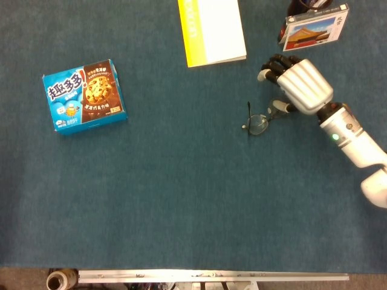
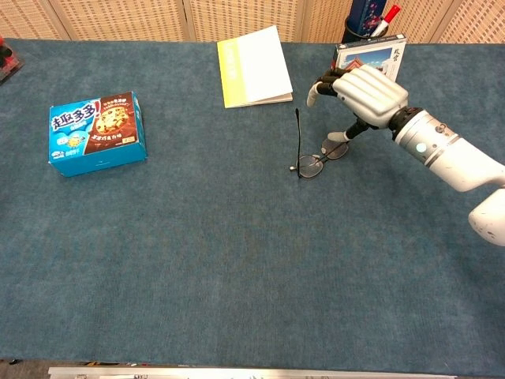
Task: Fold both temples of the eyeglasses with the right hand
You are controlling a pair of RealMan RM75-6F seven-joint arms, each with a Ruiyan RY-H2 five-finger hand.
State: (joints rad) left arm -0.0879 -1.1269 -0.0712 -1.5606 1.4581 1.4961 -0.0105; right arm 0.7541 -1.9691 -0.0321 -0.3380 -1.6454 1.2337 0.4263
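The thin-framed eyeglasses lie on the blue table, right of centre. One dark temple sticks out from the left lens toward the far side. The other temple is folded across the lenses. That hand hovers over the right end of the glasses, its fingers bent forward with nothing in them. Its thumb reaches down to the frame by the right lens; I cannot tell if it touches. My left hand is in neither view.
A blue cookie box lies at the left. A yellow-and-white book lies at the back. A picture box and a pen cup stand behind my right hand.
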